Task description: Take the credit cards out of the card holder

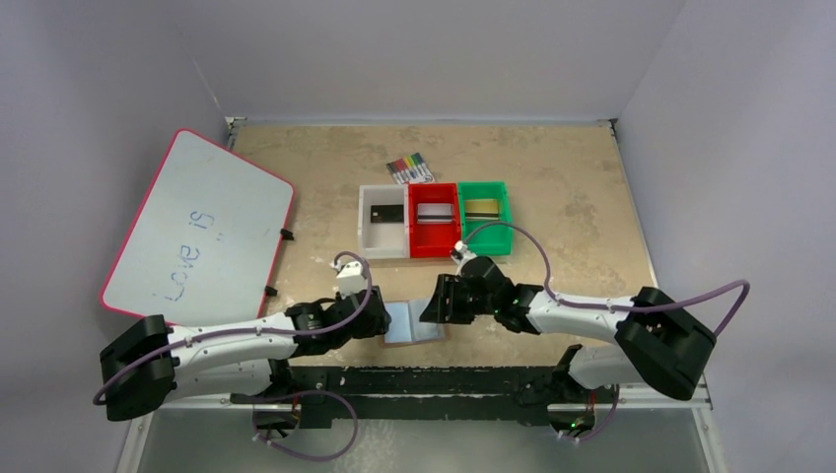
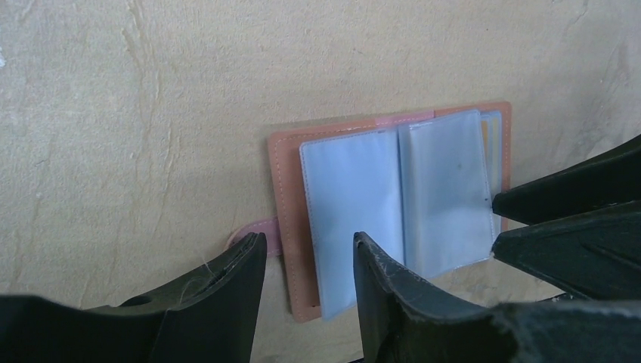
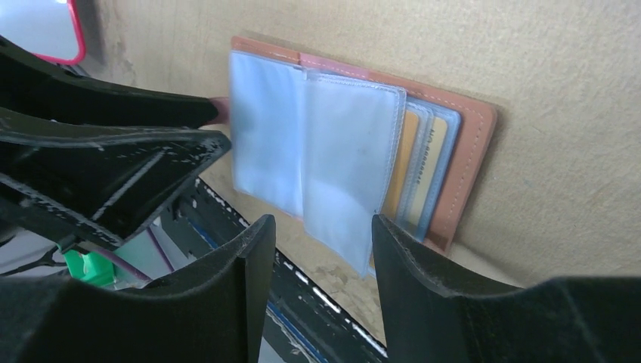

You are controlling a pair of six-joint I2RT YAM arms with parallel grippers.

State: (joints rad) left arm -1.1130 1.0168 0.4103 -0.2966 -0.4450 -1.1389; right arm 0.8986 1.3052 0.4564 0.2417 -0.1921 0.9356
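Salmon-pink card holder (image 2: 287, 174) open on desk (image 2: 113, 113); credit cards (image 3: 423, 174) show unreadable lettering. Left hand (image 2: 308, 240) and right hand (image 3: 321, 223) hover over it, both half-open, gripping nothing.

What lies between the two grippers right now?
The open card holder lies between the left gripper and the right gripper, clearest in the top view.

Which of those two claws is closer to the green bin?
Right. The right gripper sits just on the near side of the green bin; the left gripper is farther away, at the card holder's left edge.
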